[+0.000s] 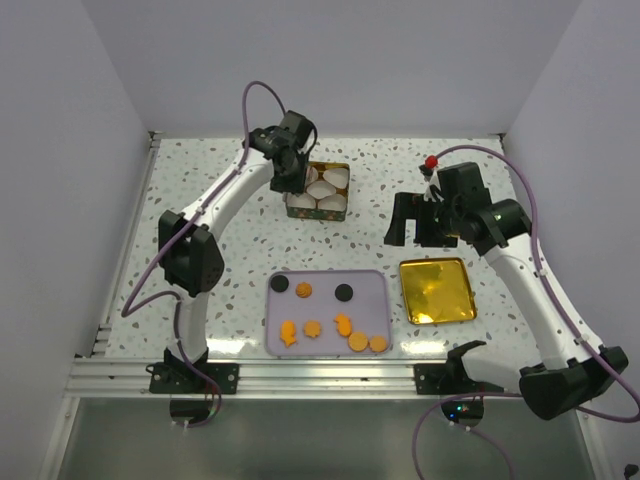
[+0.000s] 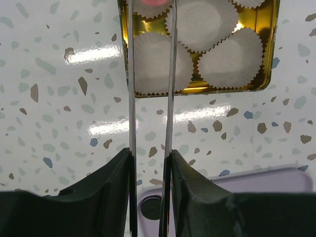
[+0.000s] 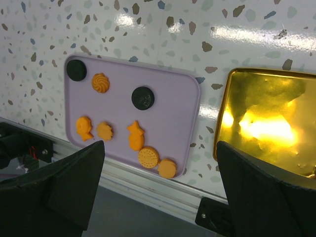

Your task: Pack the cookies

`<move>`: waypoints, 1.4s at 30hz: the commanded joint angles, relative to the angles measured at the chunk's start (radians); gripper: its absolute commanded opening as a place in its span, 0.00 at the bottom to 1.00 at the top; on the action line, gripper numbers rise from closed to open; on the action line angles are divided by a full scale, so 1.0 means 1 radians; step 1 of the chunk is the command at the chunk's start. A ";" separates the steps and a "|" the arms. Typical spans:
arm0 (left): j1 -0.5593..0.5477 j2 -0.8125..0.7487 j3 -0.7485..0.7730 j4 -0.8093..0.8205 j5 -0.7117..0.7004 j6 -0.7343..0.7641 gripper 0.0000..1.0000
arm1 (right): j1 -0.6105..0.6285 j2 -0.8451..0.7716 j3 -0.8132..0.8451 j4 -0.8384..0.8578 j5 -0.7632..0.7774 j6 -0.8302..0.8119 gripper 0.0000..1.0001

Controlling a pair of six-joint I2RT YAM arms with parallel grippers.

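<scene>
Several orange cookies (image 1: 343, 323) and two black rounds (image 1: 344, 292) lie on a lilac tray (image 1: 375, 285); the right wrist view shows the same orange cookies (image 3: 135, 135) and both black ones (image 3: 142, 98). My left gripper (image 1: 292, 175) hangs over the gold tin (image 1: 345, 205) of white paper cups (image 2: 228, 58). Its long thin blades (image 2: 151, 5) are shut on a pink cookie (image 2: 148, 2) at the top edge, over a cup. My right gripper (image 1: 415, 222) stands open and empty (image 3: 160, 148) above the table, between the tray and the lid.
A shiny gold lid (image 1: 437, 290) lies flat to the right of the tray, also seen as the gold lid (image 3: 269, 123) under my right fingers. The aluminium rail (image 1: 300, 375) runs along the table's near edge. White walls close in the sides and back.
</scene>
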 commanded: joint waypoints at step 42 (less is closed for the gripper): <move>-0.112 -0.282 -0.113 -0.005 0.021 0.046 0.46 | 0.004 -0.009 0.011 0.002 -0.028 -0.015 0.99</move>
